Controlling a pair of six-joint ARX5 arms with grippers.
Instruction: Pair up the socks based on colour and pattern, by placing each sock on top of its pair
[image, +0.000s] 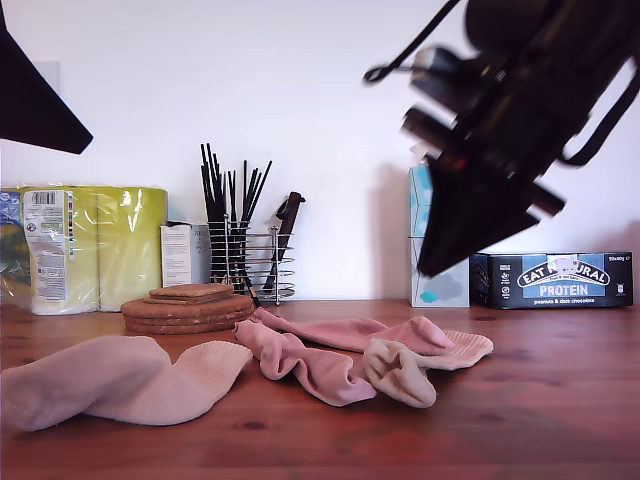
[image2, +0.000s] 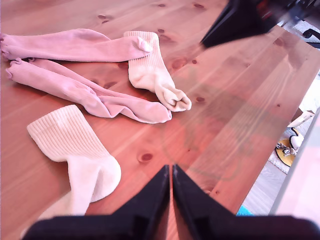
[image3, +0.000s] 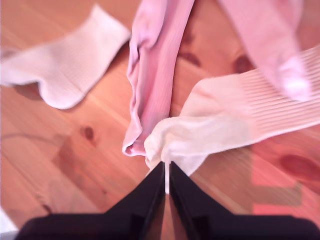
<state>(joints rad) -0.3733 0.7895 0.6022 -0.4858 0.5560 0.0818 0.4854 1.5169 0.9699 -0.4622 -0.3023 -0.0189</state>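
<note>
Four socks lie on the wooden table. One thick beige sock (image: 130, 380) (image2: 75, 145) is at the exterior view's left. Two rose-pink socks (image: 310, 365) (image: 340, 330) lie side by side in the middle. The other beige sock (image: 420, 365) (image3: 225, 120) overlaps their ends toward the exterior view's right. My second gripper (image: 427, 268) (image3: 166, 167) is shut and hangs above this sock's toe, holding nothing. High over the table, my first gripper (image2: 171, 172) is also shut and empty. A dark part of its arm (image: 35, 100) shows at the exterior view's upper left.
A stack of round cork mats (image: 190, 308) sits behind the socks. Along the back wall stand paper rolls (image: 90, 245), a wire holder of black utensils (image: 245, 250), a tissue box (image: 432, 285) and a protein bar box (image: 555, 280). The table edge (image2: 260, 170) drops to the floor.
</note>
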